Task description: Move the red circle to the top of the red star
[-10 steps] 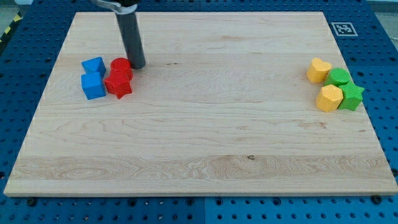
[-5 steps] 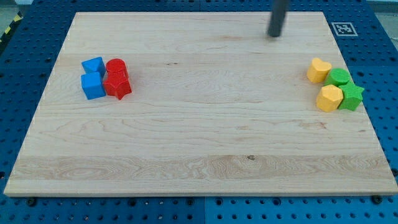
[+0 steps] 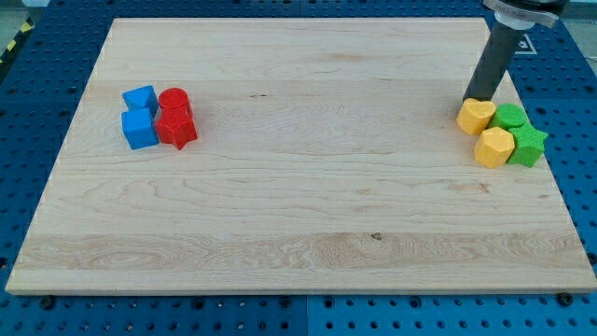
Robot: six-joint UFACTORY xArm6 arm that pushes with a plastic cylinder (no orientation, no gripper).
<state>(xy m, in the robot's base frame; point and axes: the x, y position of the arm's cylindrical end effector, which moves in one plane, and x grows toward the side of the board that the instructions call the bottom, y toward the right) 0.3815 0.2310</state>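
Observation:
The red circle [image 3: 174, 100] sits on the wooden board at the view's left, touching the top of the red star [image 3: 177, 126]. My tip [image 3: 480, 97] is far away at the view's right, right above the upper yellow block [image 3: 476, 116] and touching or almost touching it.
Two blue blocks [image 3: 140, 97] [image 3: 140, 130] stand against the left side of the red pair. At the view's right, a second yellow block [image 3: 493, 147], a green circle [image 3: 510, 117] and a green star [image 3: 528, 144] form a cluster. A marker tag [image 3: 515, 43] is at the board's top right corner.
My tip left the red circle at the left, crossed the top of the board and came to the upper yellow block at the right. The upper yellow block has moved a little toward the front.

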